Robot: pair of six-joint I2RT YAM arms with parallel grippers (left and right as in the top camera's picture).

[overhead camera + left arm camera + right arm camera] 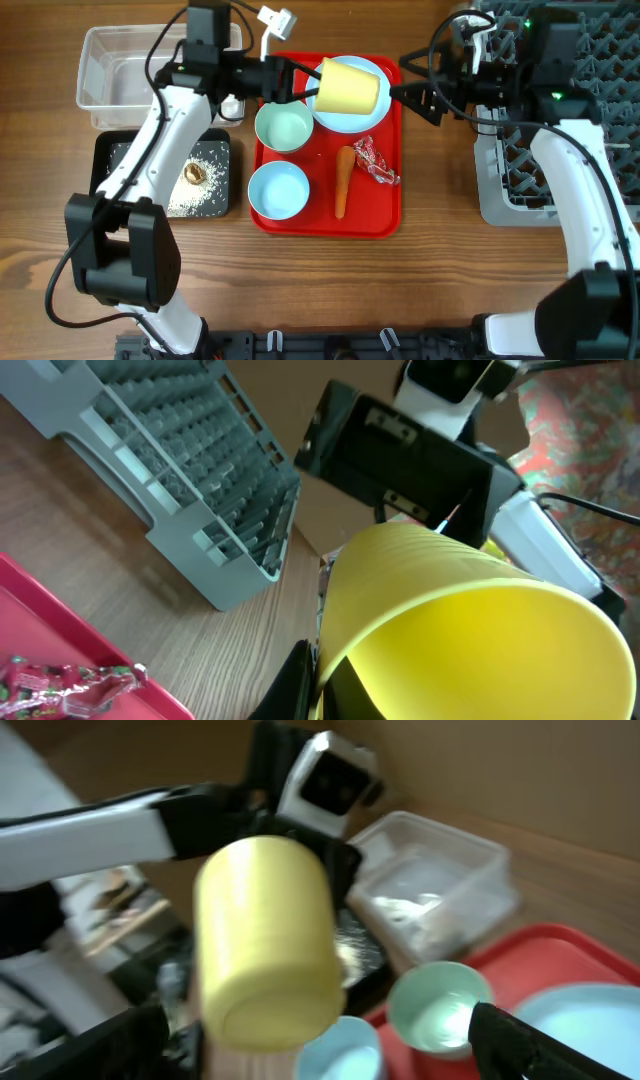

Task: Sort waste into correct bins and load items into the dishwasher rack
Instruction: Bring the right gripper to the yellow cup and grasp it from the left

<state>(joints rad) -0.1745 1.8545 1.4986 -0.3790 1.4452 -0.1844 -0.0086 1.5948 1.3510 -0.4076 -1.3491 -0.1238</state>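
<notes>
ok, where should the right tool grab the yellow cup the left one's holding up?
Best bet: the closed base end of the yellow cup, coming in from the robot's right. It hangs on its side, base facing the open right tool, while the left tool pinches the rim at the mouth end.

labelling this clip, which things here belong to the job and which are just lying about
Job: yellow cup, plate, mint bowl, blue bowl, carrot, wrapper, rice, brown lump, clear tub, black tray, grey rack.
Just lying about: red tray, wooden table.
</notes>
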